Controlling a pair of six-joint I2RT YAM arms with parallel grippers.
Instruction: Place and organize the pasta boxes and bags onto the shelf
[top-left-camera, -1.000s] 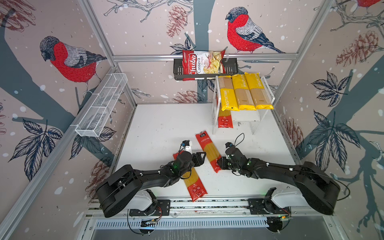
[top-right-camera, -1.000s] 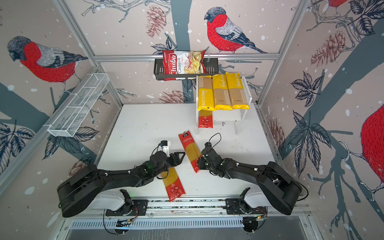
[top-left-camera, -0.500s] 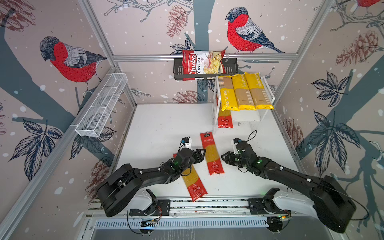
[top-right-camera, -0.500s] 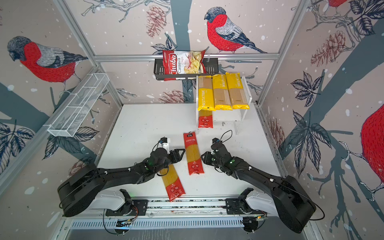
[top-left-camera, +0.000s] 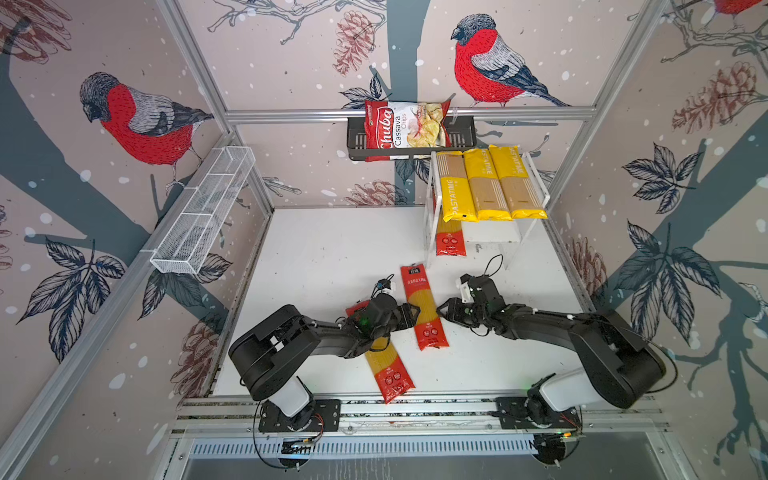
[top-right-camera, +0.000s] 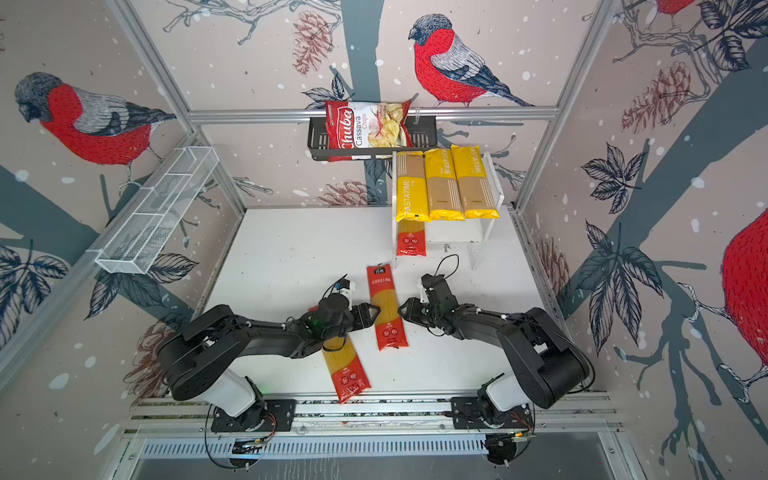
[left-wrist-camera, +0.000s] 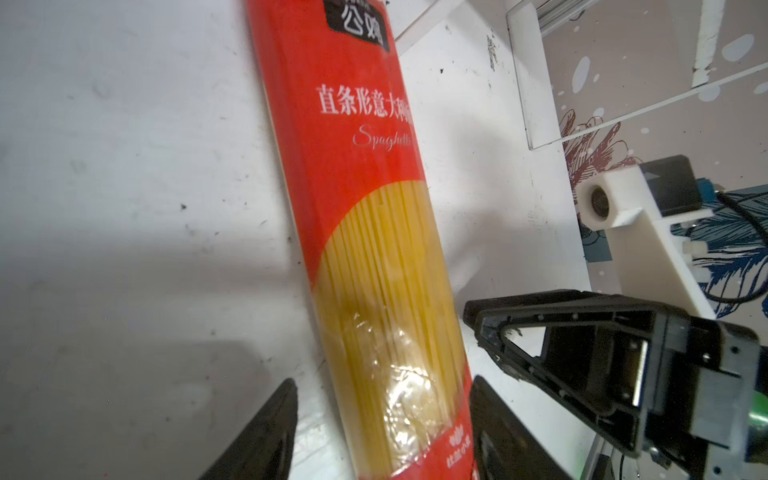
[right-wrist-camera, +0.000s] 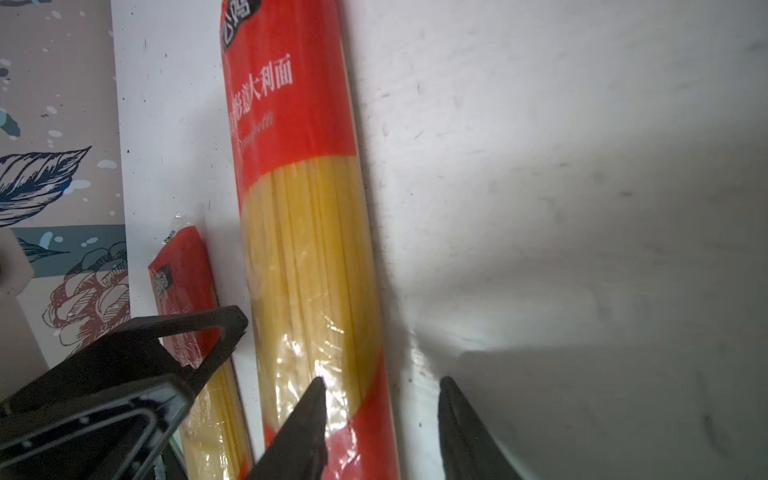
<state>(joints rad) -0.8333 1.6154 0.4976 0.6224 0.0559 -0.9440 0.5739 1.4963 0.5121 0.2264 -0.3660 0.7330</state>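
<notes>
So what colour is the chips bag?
The chips bag is red and white, clearest in a top view.

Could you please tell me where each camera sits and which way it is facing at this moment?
Both top views: high above the near edge, looking down at the table and shelf; left arm, right arm, left gripper, right gripper show.
Left wrist: low behind its open fingers, looking along the red spaghetti pack toward the shelf; the right gripper shows.
Right wrist: low behind its open fingers, along the same pack; the left gripper shows.
Shared: both wrist views hold that pack.
</notes>
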